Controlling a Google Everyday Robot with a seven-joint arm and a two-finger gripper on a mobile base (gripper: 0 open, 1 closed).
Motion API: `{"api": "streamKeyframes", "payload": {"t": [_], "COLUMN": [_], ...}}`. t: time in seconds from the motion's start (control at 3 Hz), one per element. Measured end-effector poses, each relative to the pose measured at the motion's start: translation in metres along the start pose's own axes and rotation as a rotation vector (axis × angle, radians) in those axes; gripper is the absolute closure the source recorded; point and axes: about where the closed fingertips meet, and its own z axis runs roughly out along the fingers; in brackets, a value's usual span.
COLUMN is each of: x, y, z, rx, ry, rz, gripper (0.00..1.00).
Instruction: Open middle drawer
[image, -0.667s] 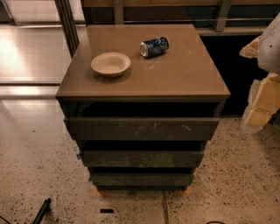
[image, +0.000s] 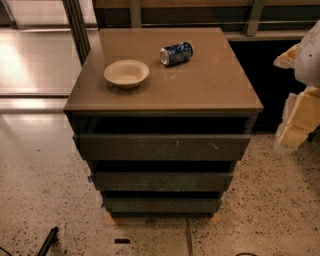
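Observation:
The middle drawer (image: 162, 181) is the second of three dark grey-brown, handle-less fronts on a low cabinet. It sits under the wider-looking top front (image: 162, 146), which has pale scratches, and above the narrowest-looking bottom front (image: 162, 205). A dark gap shows above each front. None of its inside shows. My gripper (image: 299, 121), pale yellowish, hangs at the right edge of the view. It is beside the cabinet's right side, well above the top front, and touches nothing.
On the brown cabinet top (image: 210, 85) stand a pale bowl (image: 126, 73) and a blue can lying on its side (image: 176, 53). Speckled floor lies in front. A dark object (image: 47, 240) lies at the lower left. A metal post (image: 77, 27) stands at the back left.

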Motion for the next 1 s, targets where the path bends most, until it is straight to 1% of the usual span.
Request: {"api": "streamKeyframes", "payload": {"t": [0.33, 0.67, 1.0], "x": [0.007, 0.017, 0.022], "y": [0.013, 0.033, 0.055], "z": [0.026, 0.055, 0.084], "rx": [-0.039, -0.069, -0.057], "ry": [-0.063, -0.124, -0.167], "rz": [0.080, 0.184, 0.283], "gripper": [0.00, 0.00, 0.00]}}
